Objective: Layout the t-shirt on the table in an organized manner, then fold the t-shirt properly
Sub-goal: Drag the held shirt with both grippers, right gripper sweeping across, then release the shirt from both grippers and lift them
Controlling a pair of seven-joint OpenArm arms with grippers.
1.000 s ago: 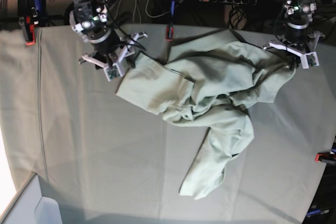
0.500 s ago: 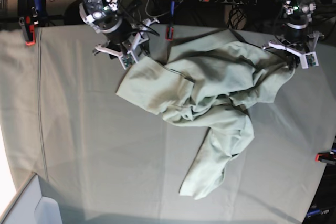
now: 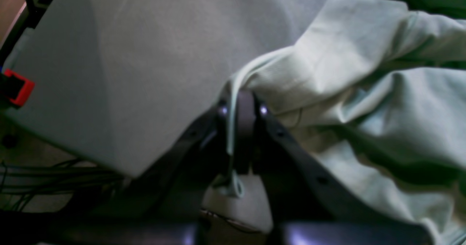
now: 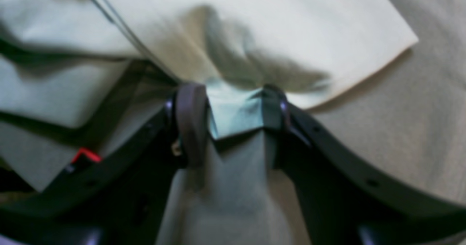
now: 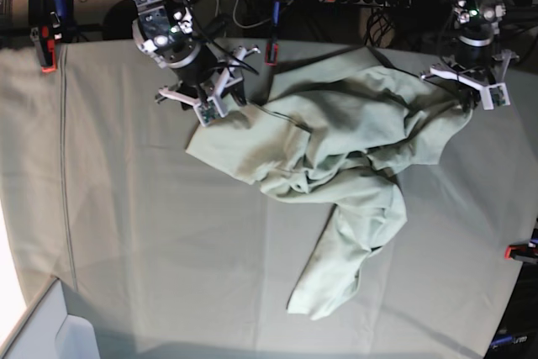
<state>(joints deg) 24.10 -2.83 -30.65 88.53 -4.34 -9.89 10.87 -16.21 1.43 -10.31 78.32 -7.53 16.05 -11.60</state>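
While the left gripper [image 3: 238, 110] pinches the t-shirt [image 5: 336, 149] hem, the half-parted right gripper [image 4: 233, 110] straddles its far edge.

The pale mint t-shirt [image 5: 336, 166] lies crumpled across the grey-green cloth-covered table [image 5: 134, 233].

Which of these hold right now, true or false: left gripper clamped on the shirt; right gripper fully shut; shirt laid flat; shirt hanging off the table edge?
1. The left gripper is shut on an edge of the t-shirt. True.
2. The right gripper is fully shut. False: its jaws stand apart, with a fold of shirt fabric between them.
3. The t-shirt lies flat and spread out. False: it is bunched and creased.
4. The t-shirt hangs over the table edge. False: it lies wholly on top.
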